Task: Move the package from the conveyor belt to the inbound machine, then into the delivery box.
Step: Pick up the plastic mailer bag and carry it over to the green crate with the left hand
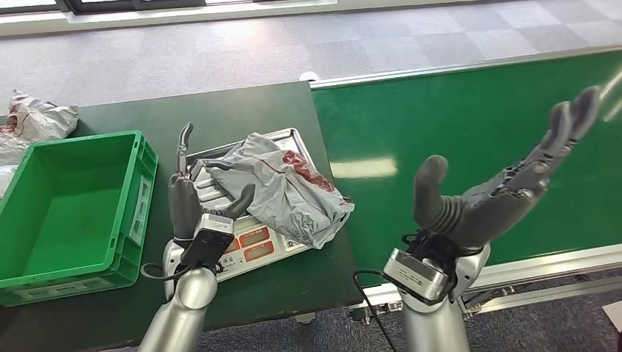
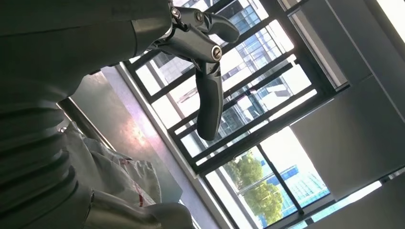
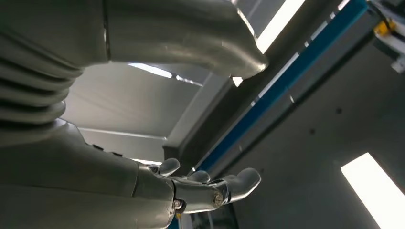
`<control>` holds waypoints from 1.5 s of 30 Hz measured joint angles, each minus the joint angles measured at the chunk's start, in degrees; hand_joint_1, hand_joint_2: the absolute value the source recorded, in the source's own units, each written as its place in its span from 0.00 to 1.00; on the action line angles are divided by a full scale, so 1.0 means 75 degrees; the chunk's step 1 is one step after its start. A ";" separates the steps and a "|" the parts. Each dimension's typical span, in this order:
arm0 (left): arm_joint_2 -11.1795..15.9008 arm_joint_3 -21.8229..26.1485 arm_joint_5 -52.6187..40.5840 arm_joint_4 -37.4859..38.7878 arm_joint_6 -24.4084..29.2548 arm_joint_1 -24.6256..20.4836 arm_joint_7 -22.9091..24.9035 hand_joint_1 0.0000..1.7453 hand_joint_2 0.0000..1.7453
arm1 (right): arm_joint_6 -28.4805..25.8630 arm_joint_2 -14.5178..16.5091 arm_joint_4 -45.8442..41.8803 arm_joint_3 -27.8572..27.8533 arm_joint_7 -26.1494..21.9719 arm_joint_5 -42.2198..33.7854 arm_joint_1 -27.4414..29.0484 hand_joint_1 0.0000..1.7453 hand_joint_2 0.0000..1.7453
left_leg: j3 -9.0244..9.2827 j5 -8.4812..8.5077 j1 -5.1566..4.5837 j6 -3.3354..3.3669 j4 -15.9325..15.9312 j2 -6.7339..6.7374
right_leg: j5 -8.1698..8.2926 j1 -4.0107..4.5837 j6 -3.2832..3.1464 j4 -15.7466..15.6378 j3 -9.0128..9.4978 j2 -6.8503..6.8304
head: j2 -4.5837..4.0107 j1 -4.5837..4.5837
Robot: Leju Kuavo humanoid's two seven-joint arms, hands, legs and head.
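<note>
The grey package (image 1: 293,187) lies crumpled at frame centre on the inbound machine (image 1: 257,242), its long axis running from upper left to lower right. The left hand (image 1: 196,192) spreads empty beside it. The right hand (image 1: 499,183), fingers apart, holds nothing above the green conveyor belt (image 1: 455,117). The green delivery box (image 1: 66,213) sits at left.

The left hand (image 1: 192,198) is raised with its fingers apart and holds nothing. The right hand (image 1: 499,191) is lifted palm-up (thumb standing apart), fingers stretched outward and empty.
</note>
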 joint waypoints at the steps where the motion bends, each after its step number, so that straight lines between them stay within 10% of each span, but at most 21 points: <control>1: 0.0001 -0.0006 -0.0074 0.0138 -0.0066 -0.0119 0.0073 0.00 1.00 | 0.0002 0.0000 -0.0247 -0.0001 -0.0001 0.0023 0.0036 0.00 1.00 | 0.0003 -0.0002 -0.0001 0.0003 0.0001 0.0009 | 0.0003 -0.0001 0.0000 0.0000 0.0000 0.0006 | 0.0000 -0.0001; 13: -0.0077 -0.0593 -0.1504 0.3376 -0.1575 -0.2404 0.0513 0.00 1.00 | 0.0030 -0.0003 -0.0988 0.0595 -0.0023 -0.0375 0.0020 0.00 1.00 | 0.0007 0.0027 -0.0004 0.0004 0.0005 0.0000 | 0.0028 -0.0001 -0.0004 0.0000 0.0011 0.0007 | 0.0000 0.0000; 34: -0.0316 -0.1219 -0.2510 0.5234 -0.2485 -0.3123 0.0316 0.00 1.00 | 0.0036 -0.0003 -0.0967 0.0940 -0.0026 -0.0709 -0.0043 0.00 1.00 | -0.0001 0.0030 -0.0004 0.0004 0.0004 -0.0013 | 0.0027 -0.0002 -0.0005 0.0001 0.0008 0.0000 | 0.0000 0.0000; 38: -0.0394 -0.1670 -0.3132 0.5769 -0.2601 -0.3207 0.0380 0.91 1.00 | 0.0045 -0.0003 -0.0886 0.1024 -0.0025 -0.0744 -0.0068 0.00 1.00 | -0.0003 0.0029 -0.0004 0.0004 0.0004 -0.0014 | 0.0027 -0.0002 -0.0005 0.0001 0.0008 -0.0001 | 0.0000 -0.0001; 42: -0.0420 -0.2035 -0.3573 0.6169 -0.2756 -0.3231 0.0571 0.12 1.00 | 0.0047 -0.0003 -0.0799 0.1040 -0.0023 -0.0773 -0.0078 0.00 1.00 | -0.0005 0.0029 -0.0004 0.0004 0.0004 -0.0014 | 0.0027 -0.0002 -0.0005 0.0001 0.0005 -0.0001 | 0.0000 0.0000; 45: -0.0429 -0.2218 -0.3732 0.6367 -0.2760 -0.3263 0.0754 0.00 1.00 | 0.0047 -0.0003 -0.0754 0.1039 -0.0023 -0.0755 -0.0081 0.00 1.00 | -0.0005 0.0030 -0.0004 0.0004 0.0004 -0.0014 | 0.0027 -0.0002 -0.0005 0.0001 0.0005 -0.0001 | 0.0000 -0.0001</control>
